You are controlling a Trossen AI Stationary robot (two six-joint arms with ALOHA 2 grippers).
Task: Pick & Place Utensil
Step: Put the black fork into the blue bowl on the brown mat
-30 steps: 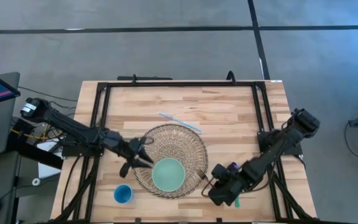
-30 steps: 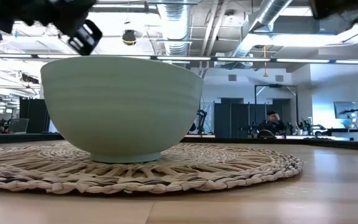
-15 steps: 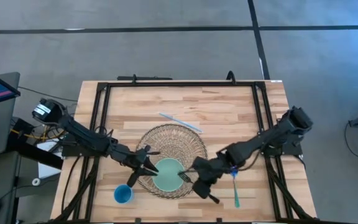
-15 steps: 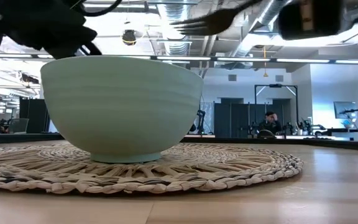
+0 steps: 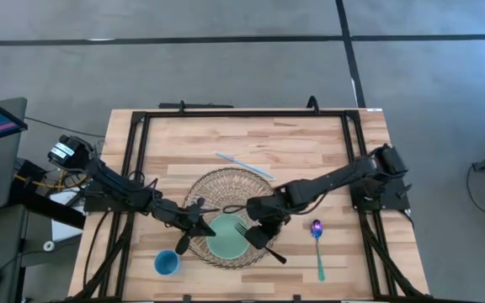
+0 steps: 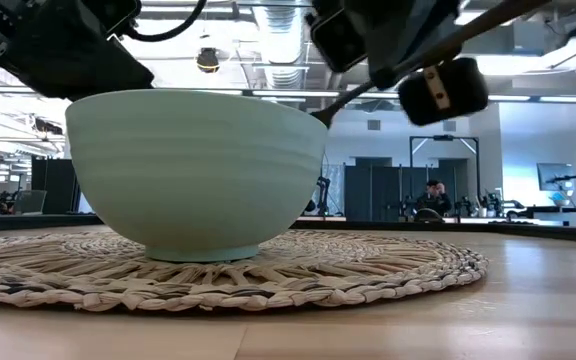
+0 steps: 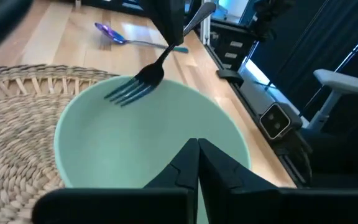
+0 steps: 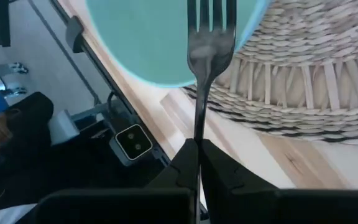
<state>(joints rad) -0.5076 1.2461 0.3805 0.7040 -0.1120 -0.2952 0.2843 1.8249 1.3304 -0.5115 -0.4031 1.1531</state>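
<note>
A pale green bowl [image 5: 224,240] stands on a round woven mat [image 5: 234,189]. My right gripper [image 5: 256,230] is shut on a metal fork [image 7: 135,84], whose tines hang over the bowl's inside. My left gripper [image 7: 197,147] is shut and sits at the bowl's left rim [image 5: 194,225]. A spoon [image 5: 317,248] with a purple bowl and a teal handle lies flat on the wood to the right of the mat. My right gripper pinches the fork's handle [image 8: 198,127] between its two fingers, which lie along the handle. The fork is lifted clear and slants down from the table's right, tines [image 8: 210,25] lowest, over the bowl's inside. My left gripper may touch the bowl's rim; I cannot tell.
A small blue cup [image 5: 167,263] stands near the table's near edge, left of the mat. A pale, flat utensil [image 5: 244,165] lies on the wood beyond the mat. A black frame [image 5: 242,113] runs around the table top.
My right gripper has carried the fork from the table's near right part leftward and up, across the mat's edge, until the tines hang over the bowl. The spoon now shows where that gripper was. My left gripper has shifted slightly toward the near edge, along the bowl's left side.
</note>
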